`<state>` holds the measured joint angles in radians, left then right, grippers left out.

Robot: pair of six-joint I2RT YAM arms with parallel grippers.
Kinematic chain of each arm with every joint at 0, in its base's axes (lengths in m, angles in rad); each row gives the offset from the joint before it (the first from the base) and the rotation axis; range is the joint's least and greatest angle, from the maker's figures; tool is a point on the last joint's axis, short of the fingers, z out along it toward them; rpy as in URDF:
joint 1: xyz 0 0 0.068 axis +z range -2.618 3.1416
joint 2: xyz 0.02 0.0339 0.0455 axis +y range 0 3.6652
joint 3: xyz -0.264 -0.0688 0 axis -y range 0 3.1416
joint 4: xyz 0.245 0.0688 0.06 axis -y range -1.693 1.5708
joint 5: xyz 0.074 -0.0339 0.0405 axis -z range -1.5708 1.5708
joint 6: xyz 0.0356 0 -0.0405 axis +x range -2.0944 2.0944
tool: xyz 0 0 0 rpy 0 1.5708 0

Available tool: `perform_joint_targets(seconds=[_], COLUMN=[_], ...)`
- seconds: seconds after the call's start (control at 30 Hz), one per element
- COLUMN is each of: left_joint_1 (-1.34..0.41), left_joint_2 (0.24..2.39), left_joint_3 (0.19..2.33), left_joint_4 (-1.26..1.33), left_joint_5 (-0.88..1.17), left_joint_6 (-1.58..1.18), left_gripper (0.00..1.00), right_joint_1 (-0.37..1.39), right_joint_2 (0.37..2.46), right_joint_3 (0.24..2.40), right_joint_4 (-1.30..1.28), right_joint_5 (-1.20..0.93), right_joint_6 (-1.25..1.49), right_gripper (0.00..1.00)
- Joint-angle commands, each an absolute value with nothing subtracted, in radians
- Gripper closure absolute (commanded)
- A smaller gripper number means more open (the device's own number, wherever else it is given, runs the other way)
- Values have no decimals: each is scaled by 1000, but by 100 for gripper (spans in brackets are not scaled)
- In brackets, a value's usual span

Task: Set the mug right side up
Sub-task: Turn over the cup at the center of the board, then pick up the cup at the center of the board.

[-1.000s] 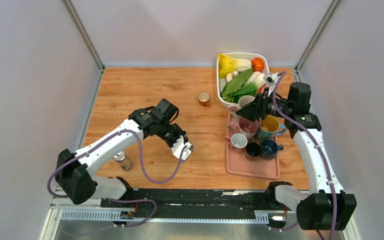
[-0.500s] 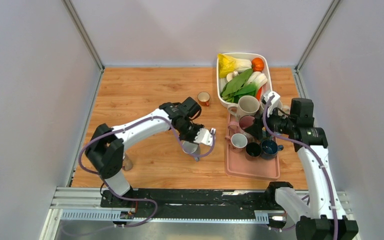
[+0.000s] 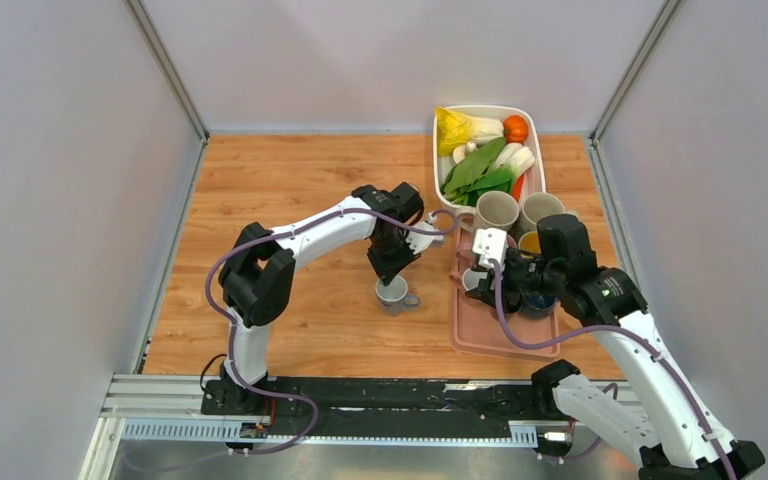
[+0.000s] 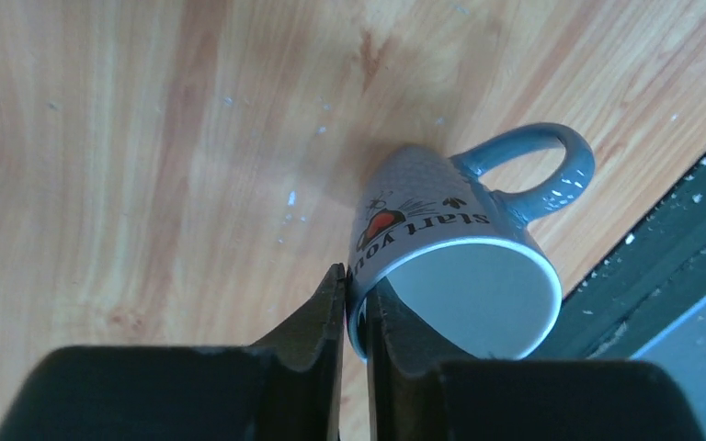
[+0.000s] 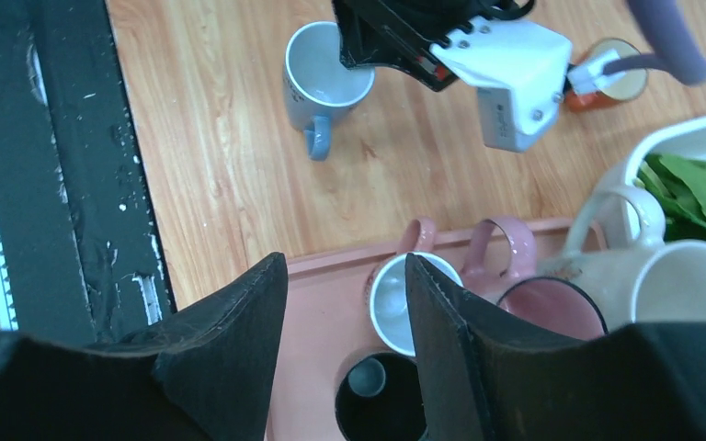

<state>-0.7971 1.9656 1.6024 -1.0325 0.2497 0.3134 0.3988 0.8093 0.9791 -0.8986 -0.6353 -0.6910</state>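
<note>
Grey-blue mug (image 3: 392,294) stands mouth-up on the bench (image 3: 290,190) beside the pink tray (image 3: 505,342), rim pinched in the closed left jaws; right jaws gape empty; releasing before its base sits flat could tip it.

Left end effector (image 4: 354,287) pinches the mug (image 4: 423,213) rim; right end effector (image 5: 345,264) gapes wide.

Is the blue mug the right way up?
Upright: the mug shows its open mouth from above, and the left pincer pinches its rim.
</note>
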Motion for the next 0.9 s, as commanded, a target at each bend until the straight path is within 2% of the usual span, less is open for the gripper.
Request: perform_joint_targets(seconds=[0.0,0.07,0.2,0.37,0.57,0.7,0.87], left_joint_1=[-801,-799,-796,-743,-549,-317,-246], left_joint_2=[1954,1947,1897,1787,1637,1461,1278], left_joint_3=[1611,1623,1654,1683,1635,1501,1313], left_joint_4=[-1111,-1121,-1132,-1147,-1098,-887,-692], left_joint_5=[256,258,287,307,293,373,314], left_joint_6=[134,128,134,120,70,-87,-137], left_gripper=[73,64,56,54,53,52,52], right_joint_1=[473,518,620,739,832,928,962], right_joint_2=[842,870,931,1029,1198,1285,1385], right_joint_3=[1011,1021,1039,1049,1012,1013,1043], right_joint_4=[-898,-882,-853,-818,-621,-543,-535], right_joint_5=[-597,-581,-556,-509,-436,-328,-342], right_joint_6=[-756,-773,-810,-862,-817,-845,-838], right_gripper=[46,46,46,46,47,47,51])
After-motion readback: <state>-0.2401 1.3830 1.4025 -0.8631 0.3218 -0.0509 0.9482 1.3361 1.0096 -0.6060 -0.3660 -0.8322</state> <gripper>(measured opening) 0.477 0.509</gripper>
